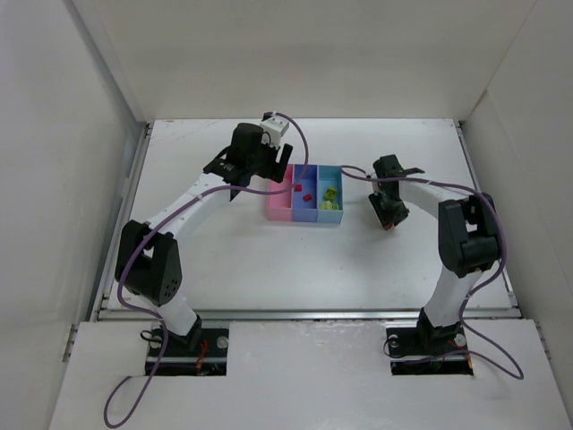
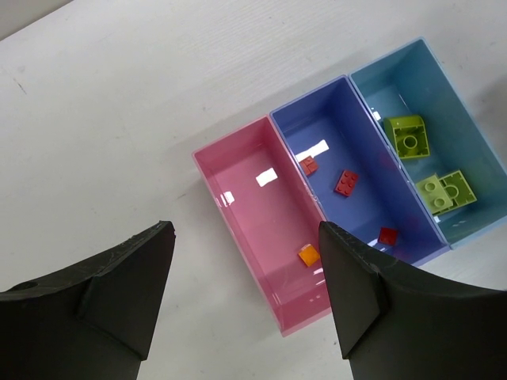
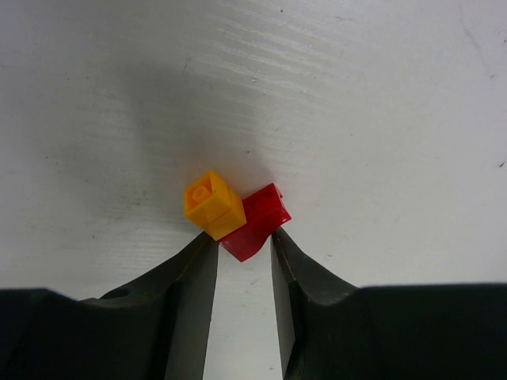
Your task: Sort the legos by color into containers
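The right wrist view shows a red lego [image 3: 257, 222] lying on the white table with an orange-yellow lego [image 3: 214, 204] pressed against its left side. My right gripper [image 3: 244, 241] has narrowed onto the red one, its tips touching both sides. The pink container [image 2: 261, 206] holds one orange-yellow lego [image 2: 308, 255]. Three red legos [image 2: 346, 182] lie in the medium blue container [image 2: 333, 134]. Two yellow-green legos [image 2: 408, 136] sit in the light blue container [image 2: 412, 79]. My left gripper [image 2: 245, 229] hangs open and empty over the pink container's far end.
The three joined containers [image 1: 303, 210] stand mid-table. My right gripper [image 1: 388, 215] works just to their right, and my left gripper [image 1: 260, 175] hovers at their left. White walls enclose the table on three sides.
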Controlling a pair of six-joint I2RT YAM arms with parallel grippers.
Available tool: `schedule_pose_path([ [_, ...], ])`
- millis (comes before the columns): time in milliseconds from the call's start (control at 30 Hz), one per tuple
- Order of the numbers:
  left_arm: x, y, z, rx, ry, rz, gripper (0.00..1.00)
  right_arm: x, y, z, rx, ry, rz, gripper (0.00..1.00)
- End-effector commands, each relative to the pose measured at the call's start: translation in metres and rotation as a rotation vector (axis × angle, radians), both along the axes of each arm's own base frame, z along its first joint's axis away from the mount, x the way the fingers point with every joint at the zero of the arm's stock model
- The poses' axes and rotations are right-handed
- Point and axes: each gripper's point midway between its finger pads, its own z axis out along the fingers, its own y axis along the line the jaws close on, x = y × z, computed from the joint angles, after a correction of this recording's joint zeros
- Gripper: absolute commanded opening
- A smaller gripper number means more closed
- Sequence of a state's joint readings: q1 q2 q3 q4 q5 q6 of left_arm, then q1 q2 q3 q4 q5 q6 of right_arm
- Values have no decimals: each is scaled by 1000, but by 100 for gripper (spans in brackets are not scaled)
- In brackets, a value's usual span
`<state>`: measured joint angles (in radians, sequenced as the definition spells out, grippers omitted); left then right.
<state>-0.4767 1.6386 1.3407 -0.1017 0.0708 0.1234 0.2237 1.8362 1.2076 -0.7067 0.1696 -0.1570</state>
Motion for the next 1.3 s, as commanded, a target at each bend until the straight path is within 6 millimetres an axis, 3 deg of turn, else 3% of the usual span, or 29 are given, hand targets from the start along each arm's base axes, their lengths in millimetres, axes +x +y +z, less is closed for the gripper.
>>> schedule_pose_path([
  [0,1,-1,26,-25,-69,-9,71,16,1,1,-11,-55,-2,38],
  [400,1,-1,26,-25,-69,-9,71,29,2,-3,24,-91,42,22],
  [600,1,0,26,-21,-71,-1,71,34,3,3,26,-121,94,20],
  [833,0,-3,29,-2,-85,-48,69,50,12,60,85,-320,129,19],
  [933,-9,-19,37,20,-115,-212,68,48,20,88,139,-416,151,19],
  [967,-19,-31,41,5,-112,-317,67,50,19,110,143,-479,162,19],
  [1100,-33,-45,39,16,-124,-485,67,47,28,136,188,-580,225,19],
  [1267,-52,-64,34,10,-124,-624,67,47,34,128,215,-542,242,19],
])
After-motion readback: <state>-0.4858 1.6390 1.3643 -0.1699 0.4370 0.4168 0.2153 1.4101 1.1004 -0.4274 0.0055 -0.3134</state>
